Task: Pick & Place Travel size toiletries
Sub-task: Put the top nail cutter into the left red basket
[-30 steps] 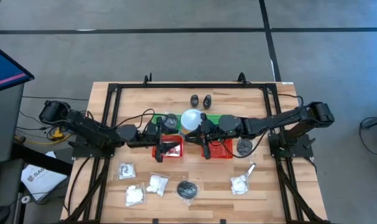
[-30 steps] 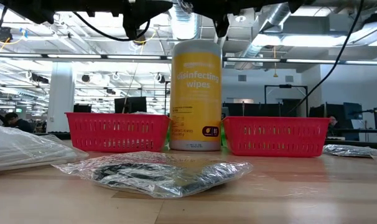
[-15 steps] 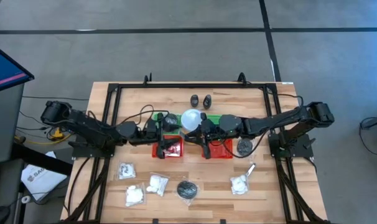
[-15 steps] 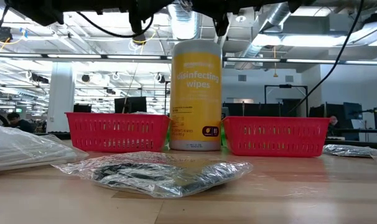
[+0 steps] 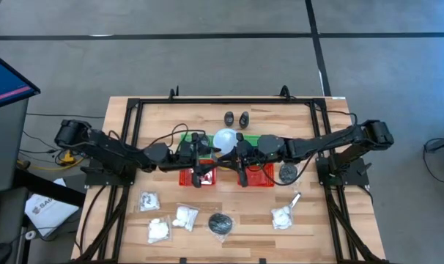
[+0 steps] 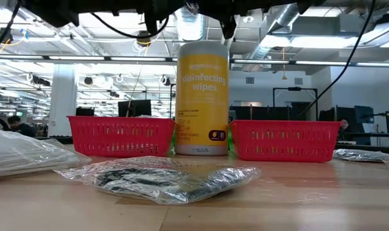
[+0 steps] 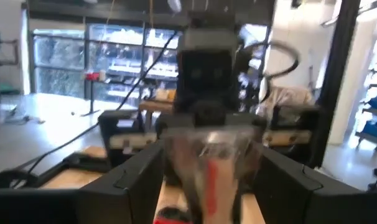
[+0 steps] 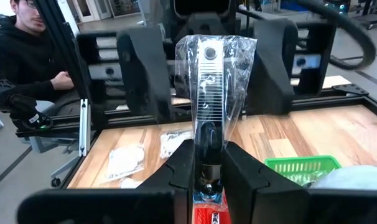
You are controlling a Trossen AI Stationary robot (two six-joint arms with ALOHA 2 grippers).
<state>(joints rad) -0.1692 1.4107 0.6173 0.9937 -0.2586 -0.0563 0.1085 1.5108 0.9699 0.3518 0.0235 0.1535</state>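
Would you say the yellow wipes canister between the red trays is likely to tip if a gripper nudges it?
Probably yes: the canister stands tall and narrow, so a high push may topple it. Being round, it would likely roll afterwards. Its weight cannot be judged.

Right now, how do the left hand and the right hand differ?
The right hand is shut on the clear-wrapped packet; the left hand is open. The right hand grips one end; the left hand's fingers stand apart either side of it. Both face each other.

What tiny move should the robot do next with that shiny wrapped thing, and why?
Probably close the left end effector on the clear plastic-wrapped silvery tube: its open fingers stand either side of it, while the right end effector pinches one end.
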